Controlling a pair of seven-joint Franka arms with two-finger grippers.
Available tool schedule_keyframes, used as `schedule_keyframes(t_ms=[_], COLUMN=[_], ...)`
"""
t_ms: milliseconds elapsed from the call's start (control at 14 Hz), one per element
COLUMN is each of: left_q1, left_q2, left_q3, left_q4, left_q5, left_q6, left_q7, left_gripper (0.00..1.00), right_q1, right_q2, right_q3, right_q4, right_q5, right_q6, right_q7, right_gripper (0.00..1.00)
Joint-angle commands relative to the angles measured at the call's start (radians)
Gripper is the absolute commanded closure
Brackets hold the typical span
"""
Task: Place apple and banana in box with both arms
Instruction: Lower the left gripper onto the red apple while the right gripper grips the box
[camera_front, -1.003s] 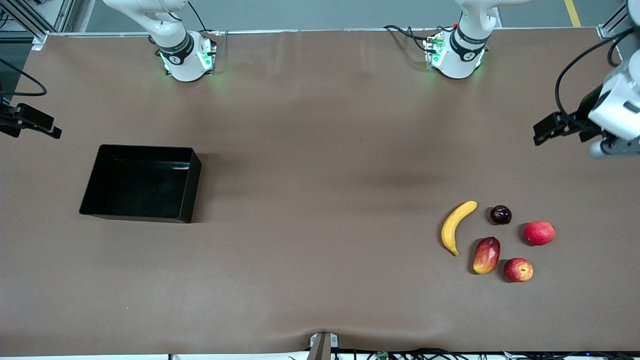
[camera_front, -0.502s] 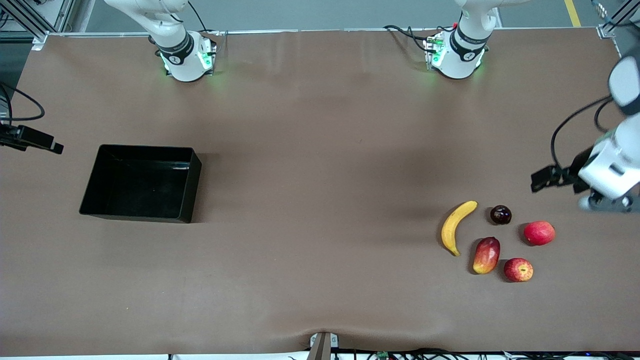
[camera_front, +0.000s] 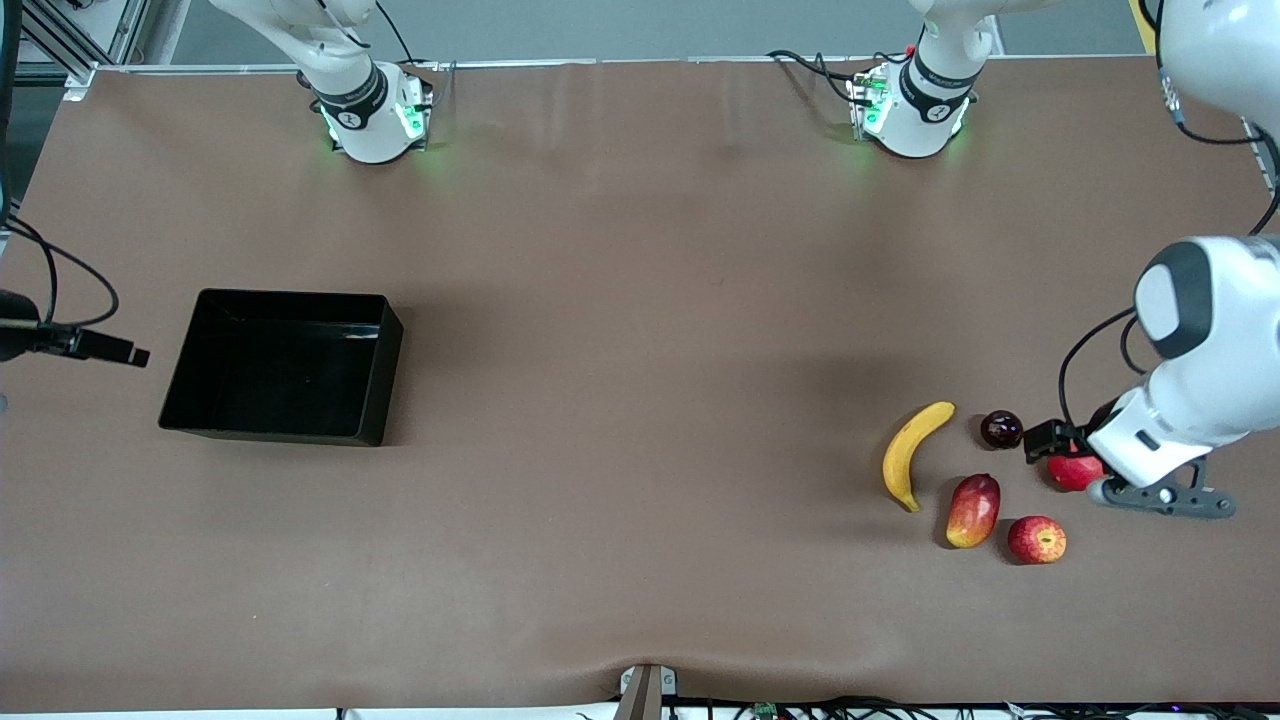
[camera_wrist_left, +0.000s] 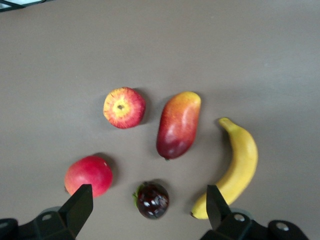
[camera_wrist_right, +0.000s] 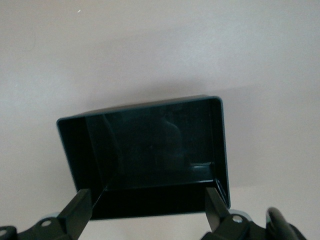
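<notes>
The yellow banana and the streaked red apple lie on the table at the left arm's end, among other fruits. They also show in the left wrist view, the banana and the apple. My left gripper is open and empty, over a dark round fruit; its own point in the wrist view falls between its spread fingers. The black box stands empty at the right arm's end. My right gripper hangs open and empty beside the box.
A red-yellow mango lies between the banana and the apple. A plain pinkish-red fruit is partly hidden by the left gripper. The dark round fruit lies beside the banana's farther end. Brown table.
My left arm has swung down from the table's end to over the fruits. My right gripper has shifted lower in the front view, alongside the box. Fruits and box have not moved.
</notes>
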Motion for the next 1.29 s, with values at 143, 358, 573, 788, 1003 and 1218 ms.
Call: schedule_keyframes(t_ms=[143,358,573,788,1003,1218], left_q1=[0.02,0.027,0.03,0.03,0.031,0.031], left_q2=[0.176,0.253,0.31,0.348,0.371,0.382], left_q3=[-0.001,0.002,0.042,0.042,0.042,0.042], left_q4=[0.129,0.146,0.148,0.148,0.151,0.151], left_q5=[0.032,0.034,0.031,0.031,0.028,0.024], left_q6=[0.136,0.262,0.349,0.402,0.425,0.425], left_q7=[0.202,0.329,0.389,0.389,0.385,0.385], left_gripper=[0.0,0.0,0.0,0.0,0.0,0.1], right_q1=[-0.067,-0.131,-0.136,-0.136,-0.139,-0.139], right_q2=[0.107,0.161,0.194,0.195,0.195,0.197], right_q3=[0.01,0.011,0.011,0.01,0.01,0.01], right_q4=[0.011,-0.04,-0.121,-0.207,-0.242,-0.262], right_q5=[-0.002,0.004,-0.002,-0.022,-0.031,-0.034], right_q6=[0.068,0.1,0.241,0.332,0.337,0.337], right_q7=[-0.139,-0.183,-0.219,-0.311,-0.358,-0.361], right_gripper=[0.0,0.0,0.0,0.0,0.55,0.8])
